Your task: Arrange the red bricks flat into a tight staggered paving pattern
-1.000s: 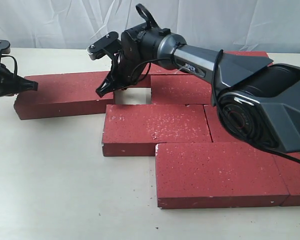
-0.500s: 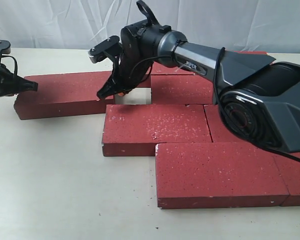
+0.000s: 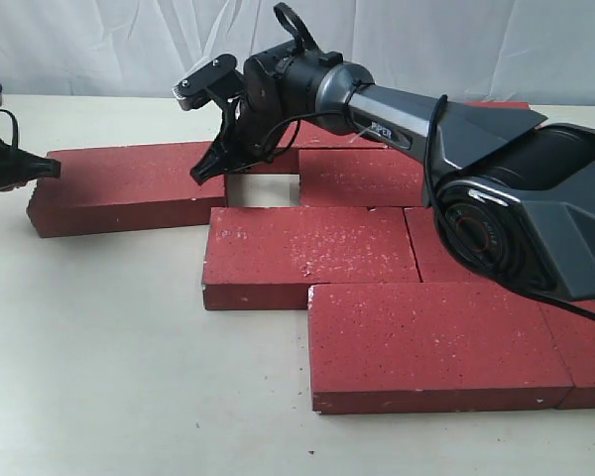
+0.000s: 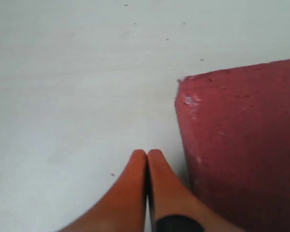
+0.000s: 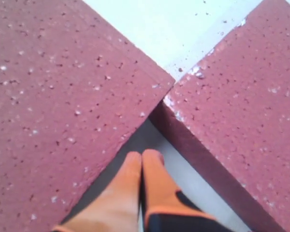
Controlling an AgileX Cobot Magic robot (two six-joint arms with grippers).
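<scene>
The red bricks [image 3: 312, 253] lay flat on the table [image 3: 109, 377] in staggered rows. The right gripper [image 3: 202, 175], clenched empty, hung over a gap [image 3: 263, 189] beside the leftmost brick [image 3: 129, 183]. The left gripper [image 3: 48, 167], clenched empty, sat just beside that brick's outer end.

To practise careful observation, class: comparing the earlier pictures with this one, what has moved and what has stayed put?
The left pincer drew back leftward in the exterior view, away from the left brick. The right pincer rose slightly above the gap. Both are shut and empty; nothing was gripped or released. The bricks stayed put.
</scene>
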